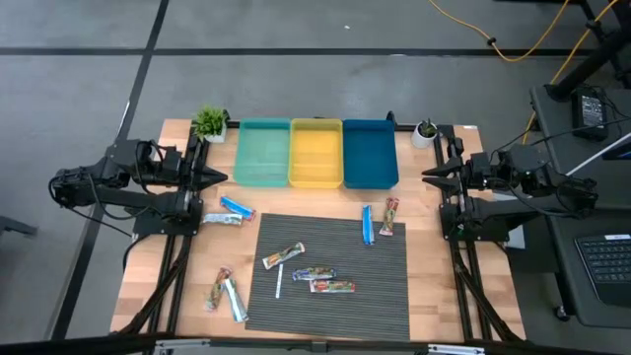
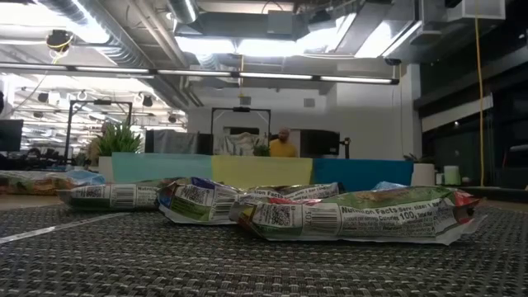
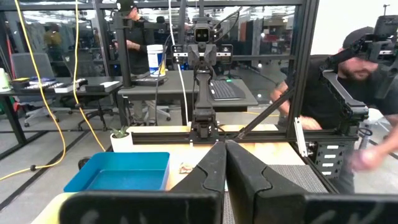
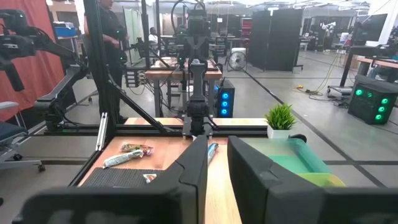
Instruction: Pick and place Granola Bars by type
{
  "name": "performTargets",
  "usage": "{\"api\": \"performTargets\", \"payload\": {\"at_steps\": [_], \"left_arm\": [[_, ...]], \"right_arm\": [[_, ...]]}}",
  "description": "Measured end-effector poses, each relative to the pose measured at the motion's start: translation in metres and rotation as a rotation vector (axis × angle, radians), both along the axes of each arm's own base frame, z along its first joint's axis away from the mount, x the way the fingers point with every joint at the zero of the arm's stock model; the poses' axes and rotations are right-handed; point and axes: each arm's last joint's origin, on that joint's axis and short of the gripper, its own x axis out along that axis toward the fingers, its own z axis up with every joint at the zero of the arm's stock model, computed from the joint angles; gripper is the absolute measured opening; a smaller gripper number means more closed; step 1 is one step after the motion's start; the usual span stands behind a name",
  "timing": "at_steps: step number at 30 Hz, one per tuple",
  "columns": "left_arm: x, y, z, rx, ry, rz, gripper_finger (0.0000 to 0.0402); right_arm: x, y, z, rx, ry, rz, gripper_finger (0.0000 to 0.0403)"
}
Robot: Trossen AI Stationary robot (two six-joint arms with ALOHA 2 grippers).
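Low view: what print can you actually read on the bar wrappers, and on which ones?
"Nutrition Facts": on the front multicoloured bar, beside its barcode.
"100" under it: likely, but blurred.
Fine print on the same wrapper: too small to read.
Middle bar: barcode and label panel, "Nutrition Facts" partly readable.
Left bar: barcode only, text unreadable.
No brand name is legible.

- High view: straight down over the whole table [image 1: 187, 296], three bins [image 1: 316, 153] along its far edge
- Low view: at mat [image 2: 247, 264] level, close behind the Granola Bars [image 2: 355, 216], facing those same bins
- Wrist views: level across the table from opposite ends, each facing the other arm, bins shared
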Motion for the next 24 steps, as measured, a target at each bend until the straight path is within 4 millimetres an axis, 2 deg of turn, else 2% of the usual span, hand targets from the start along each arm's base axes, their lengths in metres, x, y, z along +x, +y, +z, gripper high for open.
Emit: {"api": "performTargets", "payload": {"at_steps": [24], "left_arm": [[-0.0001, 0.0, 0.0, 0.0, 0.0, 0.0, 0.0006]], "right_arm": [[0.0, 0.0, 0.0, -0.002, 0.0, 0.0, 0.0067]]}}
